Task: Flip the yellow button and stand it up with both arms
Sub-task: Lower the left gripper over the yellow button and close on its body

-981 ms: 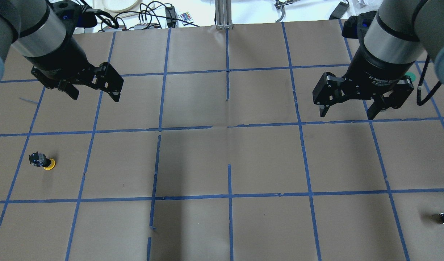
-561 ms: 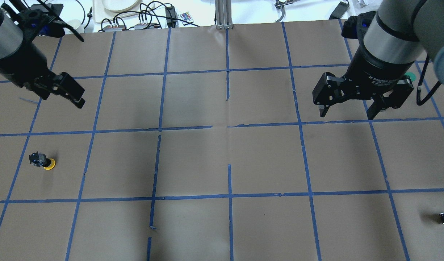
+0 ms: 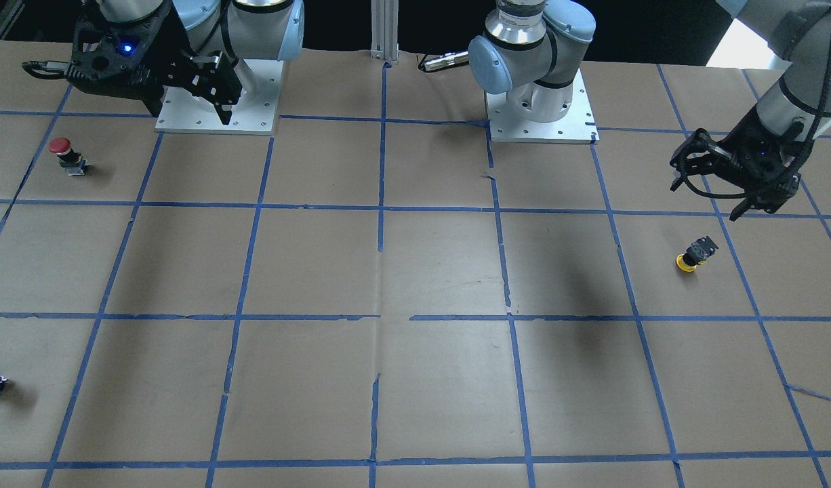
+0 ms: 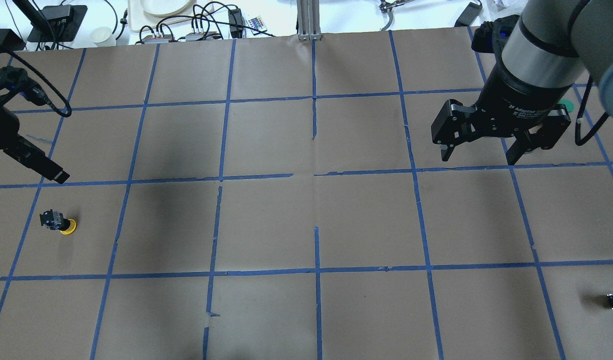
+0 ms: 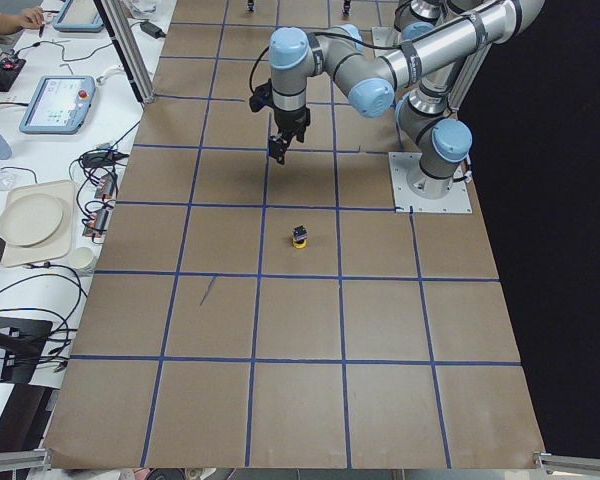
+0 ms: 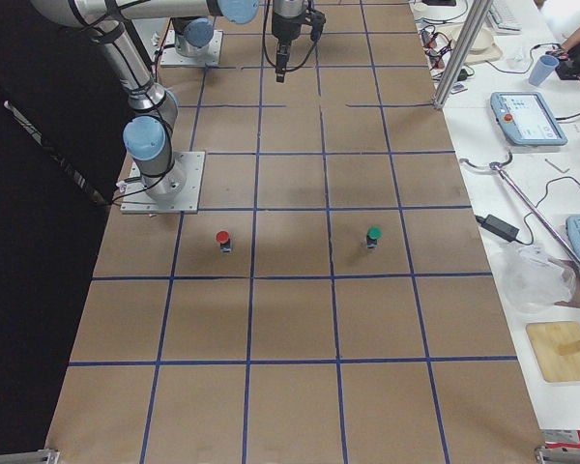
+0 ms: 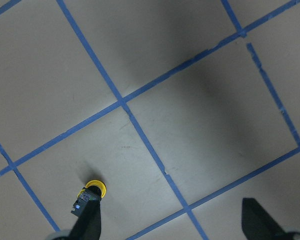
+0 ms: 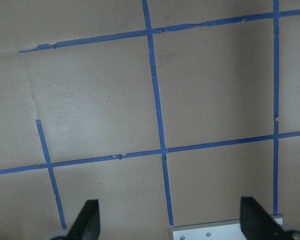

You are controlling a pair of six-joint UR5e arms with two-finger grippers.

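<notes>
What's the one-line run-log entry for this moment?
phase: pre-grasp | left gripper: open, hovering inboard of yellow button | yellow button: cap-down, untouched | right gripper: open, raised, far off

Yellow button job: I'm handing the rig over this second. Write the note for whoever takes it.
Left gripper: open, empty, hovers near the yellow mushroom-cap push-button, not touching it.
Right gripper: open, empty, over its own half, far from the button.
Button: on the brown paper table, seemingly resting cap down, black body up.
Done: nothing gripped, no flip.
Left: grasp it, turn it over using both arms, stand it upright.
</notes>
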